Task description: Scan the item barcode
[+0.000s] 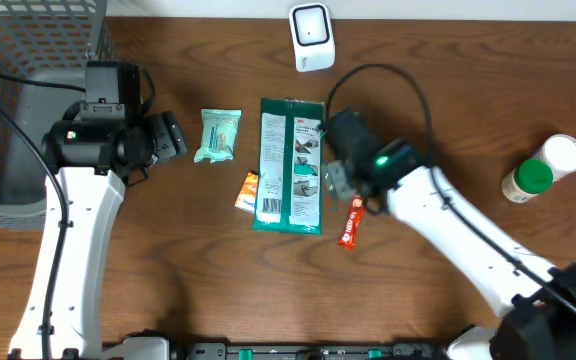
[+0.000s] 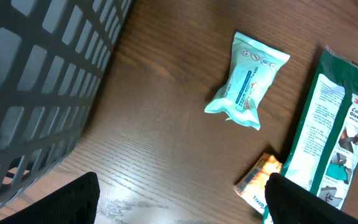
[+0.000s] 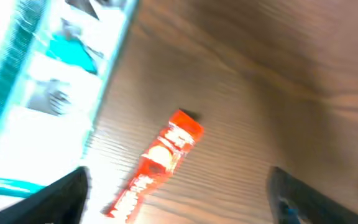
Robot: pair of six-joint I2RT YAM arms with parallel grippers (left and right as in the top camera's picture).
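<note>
Nearest the robot, the red sachet lies flat on the table just off the near right corner of the green glove packet, not touching it. The right gripper hovers at the glove packet's right edge, jaws spread wide and empty, with the sachet lying askew under the gap. I judge the sachet to be the item to scan. To grip it well, turn the wrist so the fingers span its narrow width, descend straight, and close near its middle, clear of the glove packet. Left of the glove packet, the left gripper is wide open and holds nothing. Beyond the packet's far end stands the white scanner. I cannot tell which face of the sachet bears the barcode.
</note>
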